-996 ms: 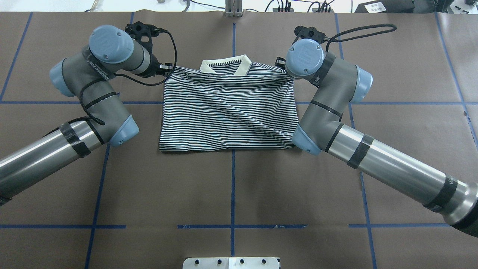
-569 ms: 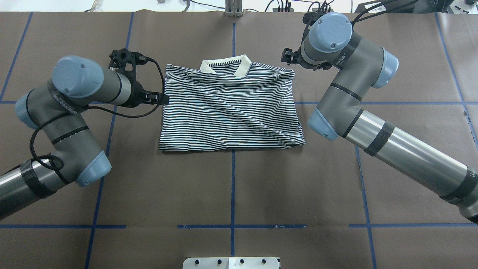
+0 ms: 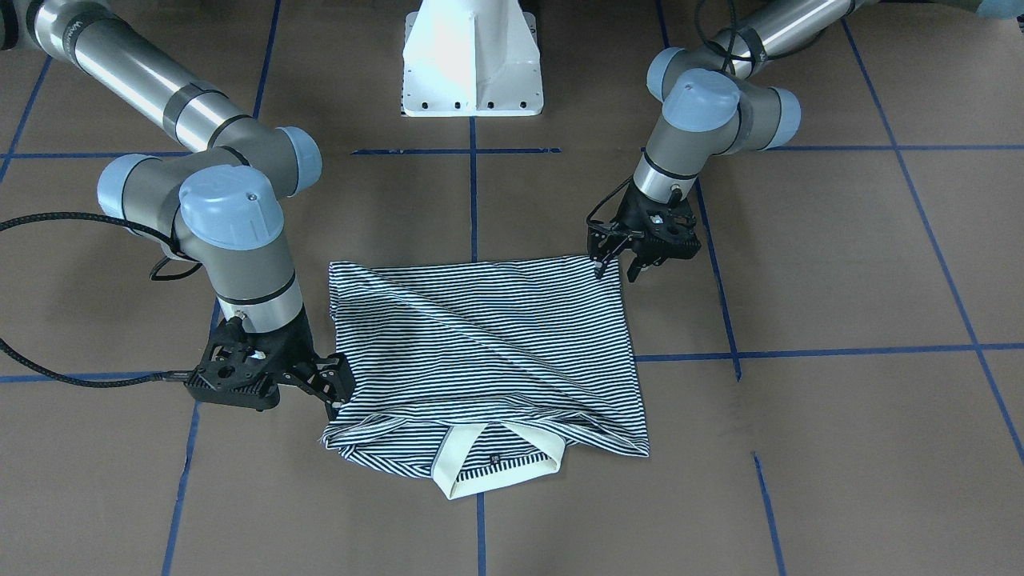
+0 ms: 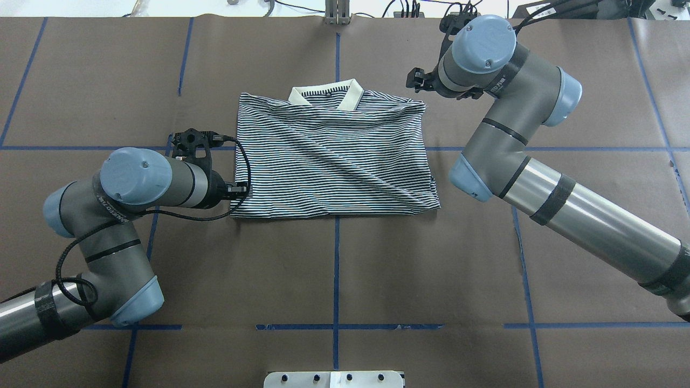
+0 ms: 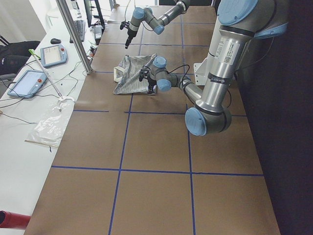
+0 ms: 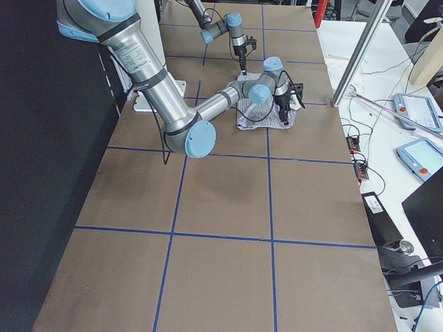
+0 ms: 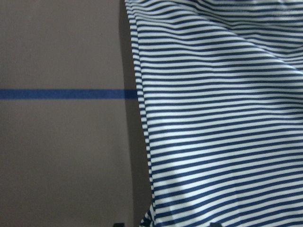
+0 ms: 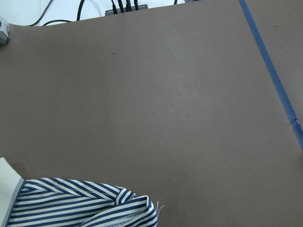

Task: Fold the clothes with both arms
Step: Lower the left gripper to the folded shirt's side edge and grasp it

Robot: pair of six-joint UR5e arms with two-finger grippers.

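The folded navy-and-white striped polo shirt (image 4: 334, 156) is laid flat at the overhead view's upper centre on the brown tabletop (image 4: 334, 280), its lower-left corner just beside the black left tool (image 4: 241, 191), spread and empty, while the right tool (image 4: 412, 81), likewise spread, is held off the upper-right corner.

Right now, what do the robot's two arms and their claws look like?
The arms are alike. The left arm and right arm are silver-grey tubes with rounded light-blue caps at the joints and black tape bands around them. A black braided cable loops along each. Each ends in a black two-finger claw: the left claw and the right claw.
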